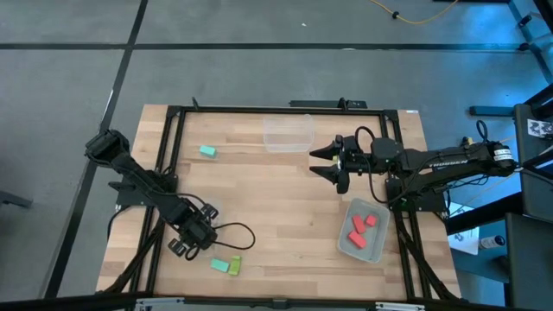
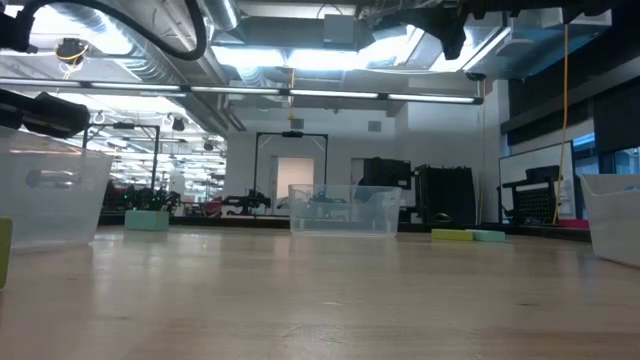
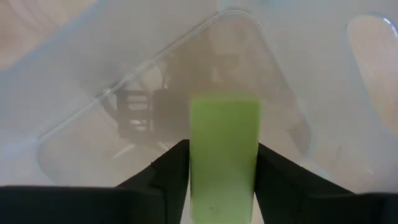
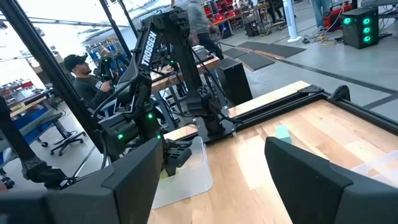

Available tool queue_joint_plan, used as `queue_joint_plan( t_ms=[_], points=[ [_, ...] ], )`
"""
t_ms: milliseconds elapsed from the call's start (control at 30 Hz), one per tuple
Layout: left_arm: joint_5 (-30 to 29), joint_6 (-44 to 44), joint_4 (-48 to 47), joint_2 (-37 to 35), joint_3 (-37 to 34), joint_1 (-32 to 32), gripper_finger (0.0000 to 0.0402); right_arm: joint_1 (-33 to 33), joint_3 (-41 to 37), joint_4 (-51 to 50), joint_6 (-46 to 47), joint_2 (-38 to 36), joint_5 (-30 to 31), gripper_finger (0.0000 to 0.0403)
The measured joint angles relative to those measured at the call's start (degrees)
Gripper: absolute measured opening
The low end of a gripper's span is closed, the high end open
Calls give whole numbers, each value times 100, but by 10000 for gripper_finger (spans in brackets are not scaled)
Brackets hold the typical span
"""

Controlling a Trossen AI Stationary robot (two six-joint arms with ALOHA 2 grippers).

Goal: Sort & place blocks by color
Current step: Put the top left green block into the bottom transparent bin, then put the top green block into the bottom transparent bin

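At the near left of the tabletop (image 1: 285,194), a lime block (image 3: 224,155) sits between the left gripper's (image 1: 184,240) jaws. Both jaw faces lie flush against its sides, clamped on it. Block and jaws hang over a clear bin (image 3: 74,118), whose floor shows directly beneath in the left wrist view. The right wrist view shows the same bin under the left arm.

Other blocks:
- A lime-and-teal pair (image 1: 226,265) lies side by side, touching, on bare wood just beside the left gripper, toward the front edge.
- A lone teal block (image 1: 207,151) lies toward the far left, well apart from the rest.
- Several red blocks (image 1: 361,226) lie loosely heaped inside a second bin (image 1: 346,246) at the near right.

A third bin (image 1: 289,132), clear, stands at the far edge near the middle. No block shows in it.

The right gripper (image 1: 318,161) hovers just beside that far bin, above the tabletop, with its jaws apart and nothing between them. It points toward the left arm.

A person in a cap (image 4: 78,68) sits in the room beyond the tabletop.
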Motion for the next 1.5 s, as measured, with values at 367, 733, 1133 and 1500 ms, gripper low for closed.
queue_joint_plan(
  t_ms=[367,733,1133,1500],
  points=[
    [-2,-423,-2,0,0,-1,169,-2,0,0,2,0,0,287],
    [96,-604,-17,-13,78,80,171,-2,0,2,2,0,0,287],
    [75,-577,-1055,-296,582,389,172,-2,0,2,0,0,0,287],
    [-703,-1167,-1478,-1847,1681,1306,172,-2,0,4,-8,0,-2,287]
  ],
)
